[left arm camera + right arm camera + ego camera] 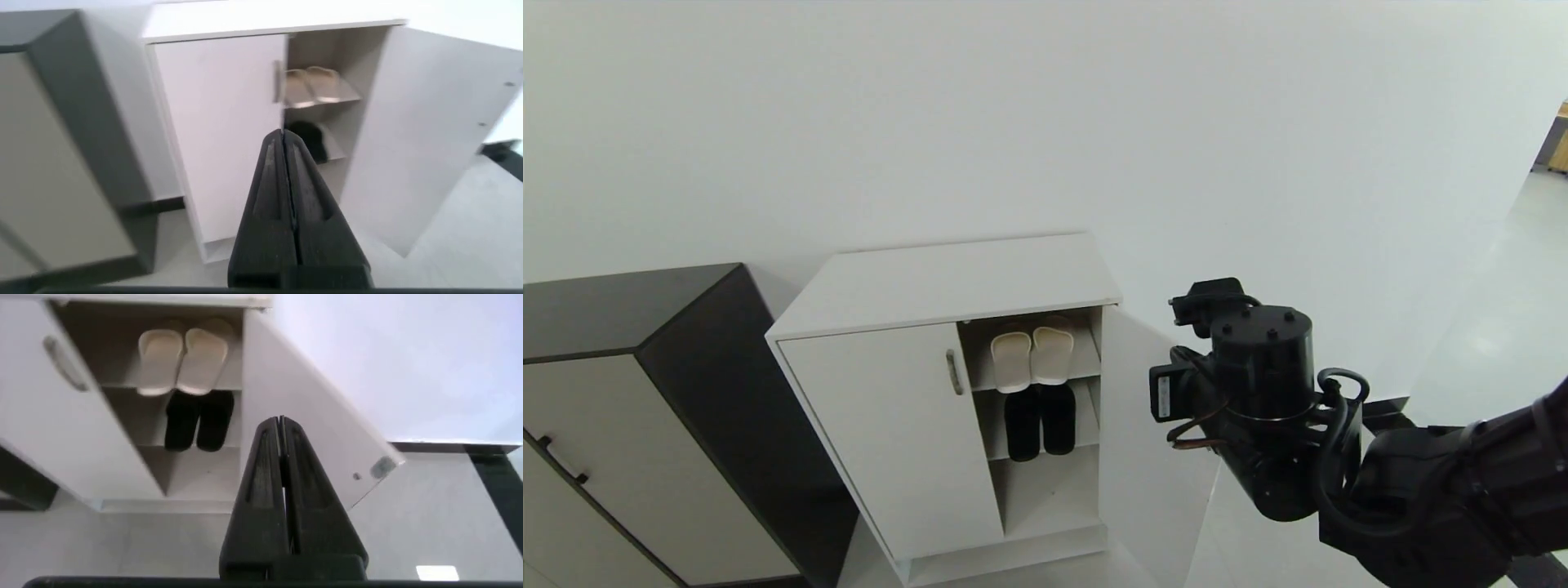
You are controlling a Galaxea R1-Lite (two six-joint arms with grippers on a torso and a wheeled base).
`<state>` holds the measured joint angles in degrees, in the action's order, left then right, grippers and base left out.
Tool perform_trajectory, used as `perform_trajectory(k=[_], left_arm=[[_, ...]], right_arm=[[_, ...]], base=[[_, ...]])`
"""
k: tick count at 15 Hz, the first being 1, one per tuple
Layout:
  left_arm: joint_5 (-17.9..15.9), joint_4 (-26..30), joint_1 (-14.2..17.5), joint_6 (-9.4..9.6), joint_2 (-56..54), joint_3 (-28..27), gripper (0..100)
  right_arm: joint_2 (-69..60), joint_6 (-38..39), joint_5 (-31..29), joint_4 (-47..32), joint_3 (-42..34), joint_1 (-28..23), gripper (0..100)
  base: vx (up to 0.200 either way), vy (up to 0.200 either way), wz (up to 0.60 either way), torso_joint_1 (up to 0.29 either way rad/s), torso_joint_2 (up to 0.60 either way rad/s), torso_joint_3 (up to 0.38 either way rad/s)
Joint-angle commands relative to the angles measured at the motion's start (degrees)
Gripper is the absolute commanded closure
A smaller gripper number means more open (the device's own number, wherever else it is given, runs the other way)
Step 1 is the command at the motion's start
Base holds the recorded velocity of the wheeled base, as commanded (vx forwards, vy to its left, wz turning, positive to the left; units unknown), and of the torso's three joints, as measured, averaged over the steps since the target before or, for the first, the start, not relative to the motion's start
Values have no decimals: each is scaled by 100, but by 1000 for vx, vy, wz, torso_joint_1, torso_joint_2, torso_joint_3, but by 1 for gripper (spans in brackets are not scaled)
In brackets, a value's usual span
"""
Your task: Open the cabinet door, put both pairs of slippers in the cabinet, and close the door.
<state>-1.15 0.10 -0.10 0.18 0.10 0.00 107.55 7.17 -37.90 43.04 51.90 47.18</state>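
R gripper pinched closed, empty, arm raised facing open cabinet, L gripper same

Dark-sided cupboard at left, white wall, pale floor

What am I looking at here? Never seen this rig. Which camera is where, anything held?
A wheeled robot with two arms. The head view is from a camera on its head, looking down at a white cabinet whose right door stands open. White slippers sit on the top shelf, black slippers on the shelf below. A dark cabinet stands beside it. The two wrist views are from cameras on the arms, each looking along its own gripper: the left gripper and the right gripper. Both are shut and hold nothing.
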Motion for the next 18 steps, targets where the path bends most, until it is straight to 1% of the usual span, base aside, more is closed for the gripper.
perform_trajectory(k=[1, 2, 3, 4, 5, 7, 8, 9, 12, 15, 18], left_arm=[[0, -1, -8, -1, 8, 0, 100], [0, -1, 1, 8, 8, 0, 100], [0, -1, -8, 8, 8, 0, 100], [0, -1, -8, -1, 8, 0, 100], [0, -1, -8, -1, 8, 0, 100], [0, -1, -8, 8, 8, 0, 100], [0, -1, 1, 8, 8, 0, 100], [0, -1, 1, 8, 8, 0, 100], [0, -1, 1, 17, 8, 0, 100], [0, -1, 1, 17, 8, 0, 100], [0, -1, -8, 17, 8, 0, 100]], right_arm=[[-14, -14, 433, 152, 75, -367, 100], [-14, -5, 670, 108, 242, -552, 100], [-14, 30, 740, -147, 479, -745, 100], [-6, 188, 775, -639, 840, -938, 100], [12, 470, 951, -1096, 1183, -1070, 100], [12, 1059, 1461, -2204, 1763, -1369, 100], [82, 1243, 1522, -2503, 1974, -1483, 100], [205, 1322, 1522, -2547, 2097, -1580, 100], [715, 1357, 1549, -2441, 2395, -1949, 100], [1119, 1349, 1558, -2046, 2589, -2160, 100], [1559, 1437, 1566, -2037, 2940, -2354, 100]], base=[[0, 0, 0, 0, 0, 0], [0, 0, 0, 0, 0, 0], [0, 0, 0, 0, 0, 0], [0, 0, 0, 0, 0, 0], [0, 0, 0, 0, 0, 0], [0, 0, 0, 0, 0, 0], [0, 0, 0, 0, 0, 0], [0, 0, 0, 0, 0, 0], [-200, 0, 0, 6, 2, -6], [0, 0, 0, 0, 0, 0], [0, 0, 0, 0, 0, 0]])
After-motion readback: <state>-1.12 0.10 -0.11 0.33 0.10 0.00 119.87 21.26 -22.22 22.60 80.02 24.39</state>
